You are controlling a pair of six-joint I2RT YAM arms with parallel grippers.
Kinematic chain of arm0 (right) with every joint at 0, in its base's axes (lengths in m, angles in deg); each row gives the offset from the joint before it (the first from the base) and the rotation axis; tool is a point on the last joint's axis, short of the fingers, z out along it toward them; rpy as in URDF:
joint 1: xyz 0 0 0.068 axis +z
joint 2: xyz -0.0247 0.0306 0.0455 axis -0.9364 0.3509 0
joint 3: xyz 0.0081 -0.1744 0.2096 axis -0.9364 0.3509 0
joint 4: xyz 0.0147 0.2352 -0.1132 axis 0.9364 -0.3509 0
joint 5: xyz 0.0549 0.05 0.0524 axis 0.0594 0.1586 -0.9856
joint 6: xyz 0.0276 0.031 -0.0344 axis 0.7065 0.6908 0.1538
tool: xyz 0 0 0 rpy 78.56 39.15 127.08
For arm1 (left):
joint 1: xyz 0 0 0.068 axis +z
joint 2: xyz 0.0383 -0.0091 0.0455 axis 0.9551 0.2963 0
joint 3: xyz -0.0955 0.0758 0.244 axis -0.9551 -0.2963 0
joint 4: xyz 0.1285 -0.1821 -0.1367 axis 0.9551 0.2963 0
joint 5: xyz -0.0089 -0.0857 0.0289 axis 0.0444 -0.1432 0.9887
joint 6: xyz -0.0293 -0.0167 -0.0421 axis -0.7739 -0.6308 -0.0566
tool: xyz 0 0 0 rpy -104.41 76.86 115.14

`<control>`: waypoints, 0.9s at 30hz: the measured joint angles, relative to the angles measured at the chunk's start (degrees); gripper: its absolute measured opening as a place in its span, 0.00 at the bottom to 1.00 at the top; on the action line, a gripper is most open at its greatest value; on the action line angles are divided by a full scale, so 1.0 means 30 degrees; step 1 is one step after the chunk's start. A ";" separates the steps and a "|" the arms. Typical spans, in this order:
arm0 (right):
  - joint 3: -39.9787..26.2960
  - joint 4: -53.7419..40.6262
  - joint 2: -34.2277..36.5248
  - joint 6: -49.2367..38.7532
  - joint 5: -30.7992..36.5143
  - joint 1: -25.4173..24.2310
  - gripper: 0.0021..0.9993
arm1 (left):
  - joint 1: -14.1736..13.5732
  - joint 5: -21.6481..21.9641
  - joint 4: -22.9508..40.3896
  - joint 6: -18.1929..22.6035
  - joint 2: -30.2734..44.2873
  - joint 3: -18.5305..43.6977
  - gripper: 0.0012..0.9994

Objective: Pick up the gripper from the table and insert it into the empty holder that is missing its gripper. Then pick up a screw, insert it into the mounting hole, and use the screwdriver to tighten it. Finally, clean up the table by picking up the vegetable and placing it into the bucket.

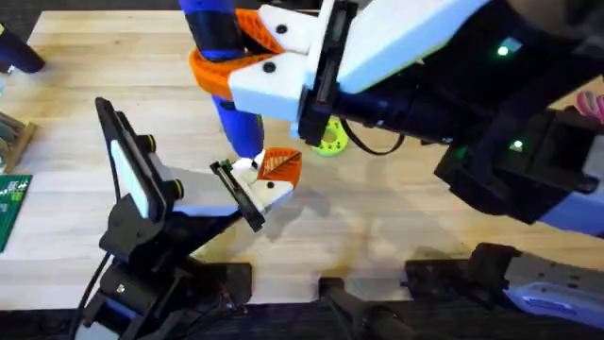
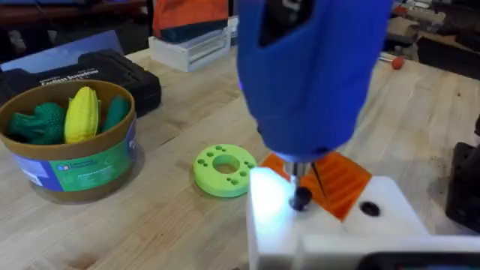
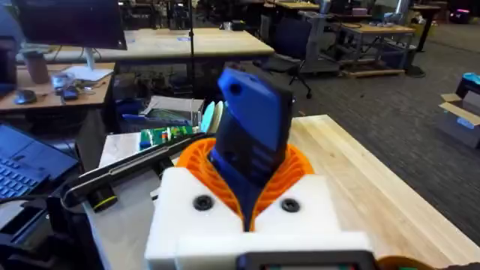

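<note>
Blue screwdriver (image 1: 226, 57), clamped upright in right gripper (image 1: 274, 59); bit tip at frame centre, directly above screw (image 2: 301, 199) in white holder (image 1: 269, 192). Left gripper (image 1: 247, 194) shut; holder is part of its own finger.

We see the table (image 1: 396, 227) as pale wood, matt, with plank seams and fine grain. The screwdriver (image 2: 315, 67) has a smooth blue plastic body with a soft sheen and a thin metal bit. The gripper (image 2: 341, 184) looks like matt orange plastic with a ribbed face, against the smooth white plastic holder (image 2: 375, 214). The lime-green ring disc (image 2: 225, 169) is matt plastic, and the bucket (image 2: 71, 161) wears a glossy printed label.
</note>
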 joint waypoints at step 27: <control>0.0000 0.0153 0.0042 0.0345 0.0000 0.0000 0.03 | 0.0000 0.0000 0.0000 0.0000 0.0000 0.0000 0.01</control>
